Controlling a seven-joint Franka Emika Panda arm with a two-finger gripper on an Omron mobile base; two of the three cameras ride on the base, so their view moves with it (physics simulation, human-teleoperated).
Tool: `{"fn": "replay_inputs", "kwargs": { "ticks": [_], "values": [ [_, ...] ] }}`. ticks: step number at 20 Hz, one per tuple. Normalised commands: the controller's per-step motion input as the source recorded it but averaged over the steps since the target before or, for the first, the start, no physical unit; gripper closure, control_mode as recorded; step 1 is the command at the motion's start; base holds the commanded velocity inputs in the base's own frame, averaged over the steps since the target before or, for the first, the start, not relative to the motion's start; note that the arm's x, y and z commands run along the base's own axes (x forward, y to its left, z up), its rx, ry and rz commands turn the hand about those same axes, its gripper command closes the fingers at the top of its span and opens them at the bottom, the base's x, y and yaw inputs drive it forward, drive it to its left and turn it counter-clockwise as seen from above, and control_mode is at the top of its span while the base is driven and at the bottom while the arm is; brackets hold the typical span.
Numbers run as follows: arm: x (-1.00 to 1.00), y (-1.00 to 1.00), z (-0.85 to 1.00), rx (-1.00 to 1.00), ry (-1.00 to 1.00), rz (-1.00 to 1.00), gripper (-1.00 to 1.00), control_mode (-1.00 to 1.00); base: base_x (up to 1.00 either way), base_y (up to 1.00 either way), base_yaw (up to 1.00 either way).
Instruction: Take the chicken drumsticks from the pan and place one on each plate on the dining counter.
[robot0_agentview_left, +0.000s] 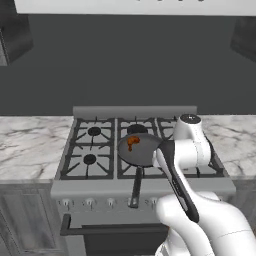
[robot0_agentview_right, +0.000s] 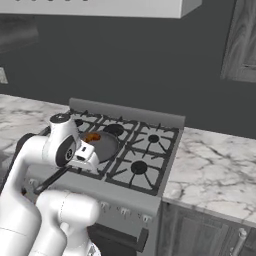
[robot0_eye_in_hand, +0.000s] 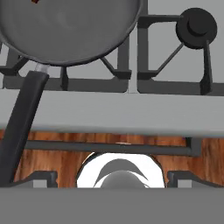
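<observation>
The claw (robot0_eye_in_hand: 112, 177) is held wide open with nothing in it, above the front edge of the stove (robot0_agentview_left: 145, 189); its two dark tips are seen at the bottom of the hand view, over the oven handle and the wooden floor.

The pan (robot0_agentview_left: 139, 150) sits on the middle front burner. In it, at about 11 o'clock near the far rim, a reddish-brown mass (robot0_agentview_left: 132, 143) is seen. Whether it is one drumstick or both lying together cannot be told.

Risks, as judged: the claw is short of the pan, so a straight descent would meet the stove's front ledge or the pan handle (robot0_agentview_left: 136, 187). If the handle were knocked, the pan could be turned on the grate and the drumsticks shifted. If both lie touching, a wide closing could catch two at once, or one could be pushed against the rim. The glossy surface may let one slip.

The pan's long axis runs from 12 to 6 o'clock in the left base view, handle toward 6. The drumsticks' axis is too small to be read.
</observation>
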Motion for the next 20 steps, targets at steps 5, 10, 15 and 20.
{"fn": "replay_inputs", "kwargs": {
  "ticks": [5, 10, 15, 20],
  "values": [
    [0.0, 0.0, 0.0, 0.0, 0.0, 0.0, -1.0, 1.0, 0.47, 0.0, 0.0],
    [0.0, 0.0, 0.0, 0.0, 0.0, 0.0, -1.0, 1.0, 0.15, 0.0, 0.0],
    [0.0, 0.0, 0.0, 0.0, 0.0, 0.0, -1.0, 1.0, 0.0, 0.0, 0.0],
    [0.23, -0.01, 0.0, 0.0, 0.0, 0.09, -1.0, -1.0, 0.02, 0.0, 0.0]
  ]
}}
